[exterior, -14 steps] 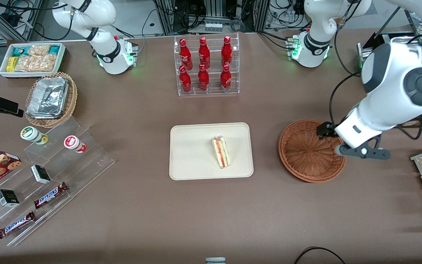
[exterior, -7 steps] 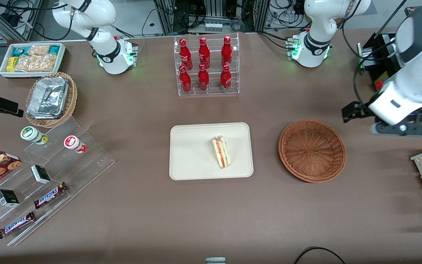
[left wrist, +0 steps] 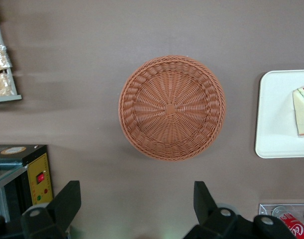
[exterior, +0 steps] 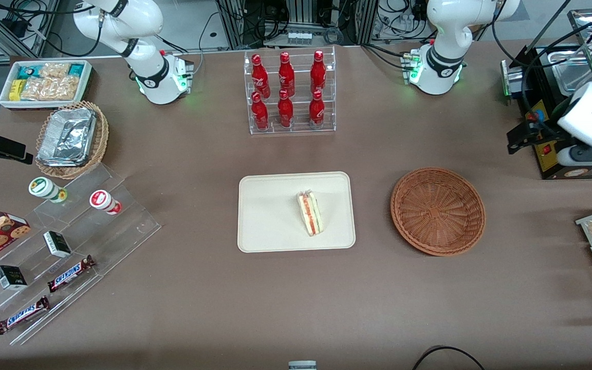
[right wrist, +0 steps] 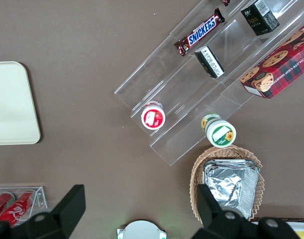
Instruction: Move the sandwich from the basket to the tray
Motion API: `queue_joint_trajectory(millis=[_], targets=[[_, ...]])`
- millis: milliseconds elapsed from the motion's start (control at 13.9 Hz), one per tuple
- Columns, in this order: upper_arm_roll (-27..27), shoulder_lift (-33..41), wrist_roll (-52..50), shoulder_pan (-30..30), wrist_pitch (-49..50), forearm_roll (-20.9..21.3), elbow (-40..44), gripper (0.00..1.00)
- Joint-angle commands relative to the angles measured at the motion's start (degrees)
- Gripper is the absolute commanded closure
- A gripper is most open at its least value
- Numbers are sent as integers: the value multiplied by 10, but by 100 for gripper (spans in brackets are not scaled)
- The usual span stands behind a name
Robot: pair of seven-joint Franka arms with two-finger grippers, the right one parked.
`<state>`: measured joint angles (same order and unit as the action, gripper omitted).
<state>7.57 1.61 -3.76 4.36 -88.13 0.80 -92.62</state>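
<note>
Sandwich lies on tray, toward basket side of it (filling edge faces up). Basket beside tray, nothing in it. My gripper hangs high, well apart from basket, toward working arm's end of table; jaws spread wide, holding nothing.

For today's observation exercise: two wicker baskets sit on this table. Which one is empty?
The round reddish-brown basket beside the tray is empty; the tan basket holds foil containers. The open gripper hangs above the table.
</note>
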Motion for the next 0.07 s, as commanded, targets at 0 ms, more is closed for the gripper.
queue_joint_trajectory(millis=[0], targets=[[3,4,7,14,28,-9,19,0]])
